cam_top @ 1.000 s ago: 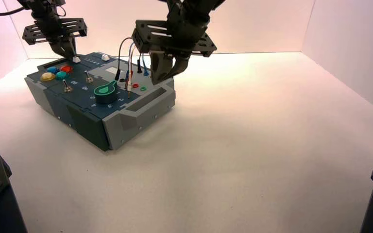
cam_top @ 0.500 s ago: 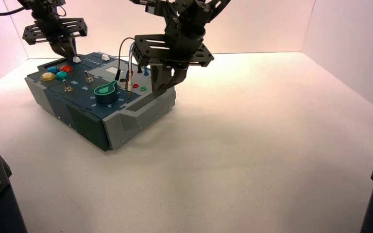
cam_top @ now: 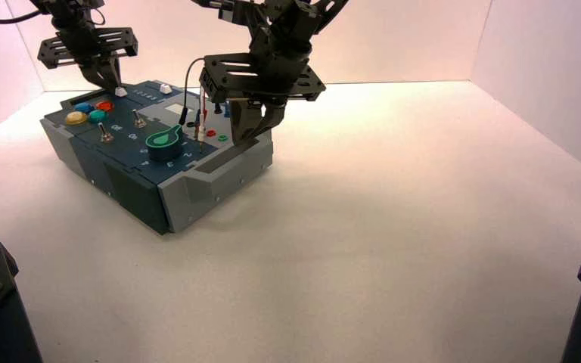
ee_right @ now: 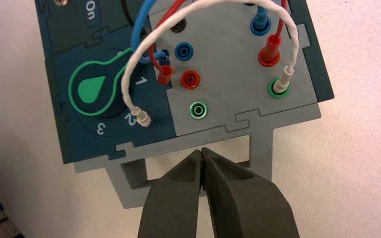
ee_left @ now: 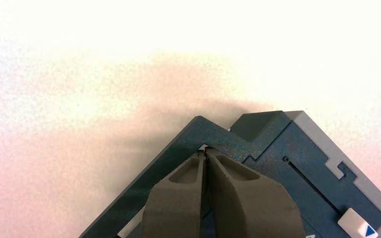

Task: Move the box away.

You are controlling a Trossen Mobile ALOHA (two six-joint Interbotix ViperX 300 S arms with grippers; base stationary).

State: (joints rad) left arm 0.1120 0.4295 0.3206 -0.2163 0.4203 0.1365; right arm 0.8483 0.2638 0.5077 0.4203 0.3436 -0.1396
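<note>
Reaching with left gripper [ee_left: 204,149] to far-left handle [ee_left: 151,178] of box [cam_top: 132,181], fingers pressed together; contact unclear. Holding right gripper [ee_right: 202,152] over near-right handle [ee_right: 261,151], fingers also pressed together, pinching nothing. Box flat on worktop [cam_top: 393,227], left side.

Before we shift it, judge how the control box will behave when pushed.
The box will probably slide as one stiff piece, its panels interlocking. Lying broad and low, it seems unlikely to tip. The looped white wire looks floppy and may sway.
</note>
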